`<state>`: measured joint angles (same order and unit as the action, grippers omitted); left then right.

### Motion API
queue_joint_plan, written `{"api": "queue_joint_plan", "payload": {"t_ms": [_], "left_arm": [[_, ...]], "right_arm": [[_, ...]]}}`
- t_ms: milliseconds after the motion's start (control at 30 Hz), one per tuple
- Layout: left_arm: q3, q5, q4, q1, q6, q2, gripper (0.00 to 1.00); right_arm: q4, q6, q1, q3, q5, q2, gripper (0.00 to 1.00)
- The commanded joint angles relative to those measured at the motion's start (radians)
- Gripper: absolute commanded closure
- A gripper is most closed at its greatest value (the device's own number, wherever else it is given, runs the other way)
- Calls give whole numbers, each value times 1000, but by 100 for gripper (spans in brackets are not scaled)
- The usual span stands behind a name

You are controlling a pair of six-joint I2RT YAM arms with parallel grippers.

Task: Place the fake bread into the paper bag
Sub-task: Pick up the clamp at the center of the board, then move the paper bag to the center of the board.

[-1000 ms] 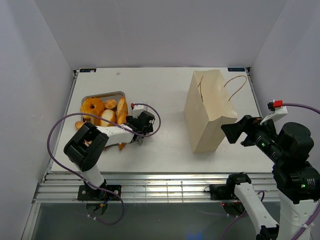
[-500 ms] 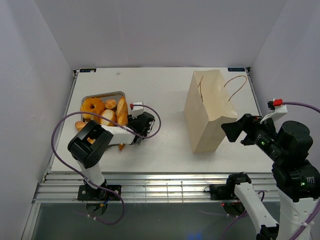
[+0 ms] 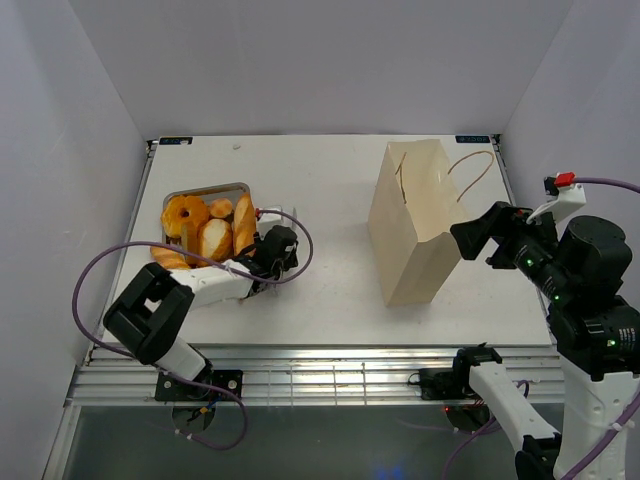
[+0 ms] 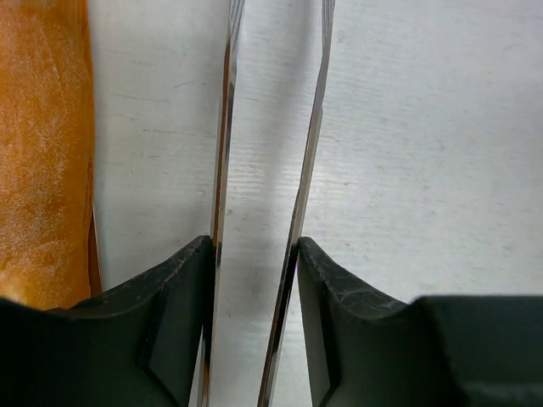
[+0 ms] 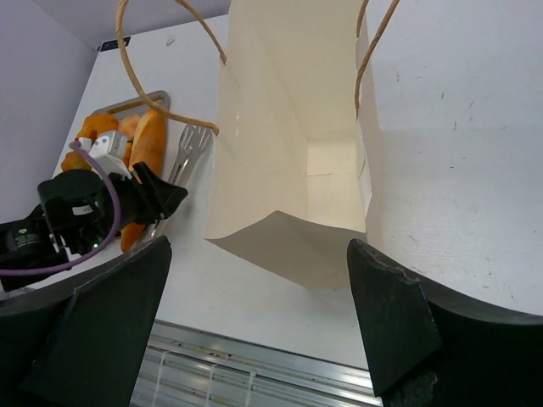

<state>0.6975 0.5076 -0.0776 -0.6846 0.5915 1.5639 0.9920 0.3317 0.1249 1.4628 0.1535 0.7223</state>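
The fake bread is a pile of golden pieces on the steel tray at the left, with a donut and a baguette. My left gripper is low on the table beside the baguette. It is closing on the two blades of the silver tongs. The paper bag stands upright on the right, and its open mouth faces my right gripper, which is open, empty and raised near it. The inside of the bag looks empty.
The bag's cord handles loop out toward the back right. A purple cable arcs over the left arm. The enclosure walls stand close on the left, right and back. The metal rail runs along the table's near edge.
My left arm has dropped lower and its elbow has swung left; the gripper has risen slightly. My right gripper has lifted slightly up and back.
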Motion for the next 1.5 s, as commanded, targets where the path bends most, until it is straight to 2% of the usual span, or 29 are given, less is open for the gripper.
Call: {"api": "queue_joint_plan", "payload": {"t_ms": [0,500,633,800,967,1167,1233,1300,1333,1367,1467], "left_arm": [[22,-98,53,-6,11,-122,46],[198,-385,321,14,105,-424,48],[230,-484,352,34,157,-534,47],[276,-610,407,74,205,-620,45],[321,-725,437,147,241,-674,42],[304,-1036,431,335,281,-653,42],[260,-1116,388,399,316,-677,44],[249,-1132,400,431,321,-691,44],[252,-1130,412,451,309,-700,44],[255,-1120,427,461,300,-705,44],[287,-1046,507,474,254,-734,44]], "right_arm": [[-30,-19,4,41,-52,15,10],[17,-94,4,111,-253,106,10],[17,-118,4,82,-311,115,10],[7,-160,4,36,-232,170,9],[-74,-223,4,-28,-172,229,0],[-122,-261,4,-33,-166,350,14],[-150,-278,4,-27,-164,377,24],[-182,-281,4,-19,-112,419,30],[-191,-278,4,-13,-83,433,40],[-202,-276,4,-13,-68,457,44],[-236,-267,4,-12,-25,499,65]]}}
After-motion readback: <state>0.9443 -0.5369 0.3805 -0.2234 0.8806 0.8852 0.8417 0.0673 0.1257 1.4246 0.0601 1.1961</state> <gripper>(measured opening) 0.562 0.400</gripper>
